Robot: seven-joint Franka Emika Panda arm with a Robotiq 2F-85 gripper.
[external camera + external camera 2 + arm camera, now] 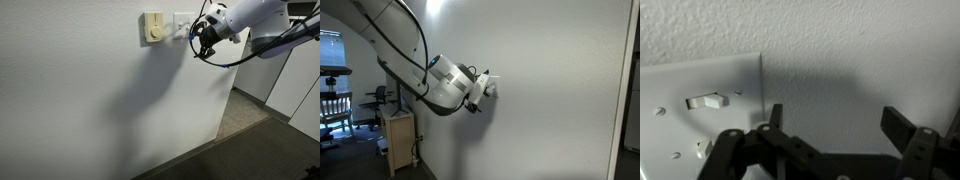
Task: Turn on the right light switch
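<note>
Two-finger gripper (837,113) spread apart, hovering off wall plate (670,85) corner, seemingly aligning to flick right light switch (708,100).

A grey-brown carpeted floor (250,135) lies well below the fingers (199,42) in an exterior view. In an exterior view a dark floor (355,165) carries a narrow light wooden cabinet (400,140), standing against the white wall (550,90) below and behind the fingers, with a wooden chair (332,105) farther off.
</note>
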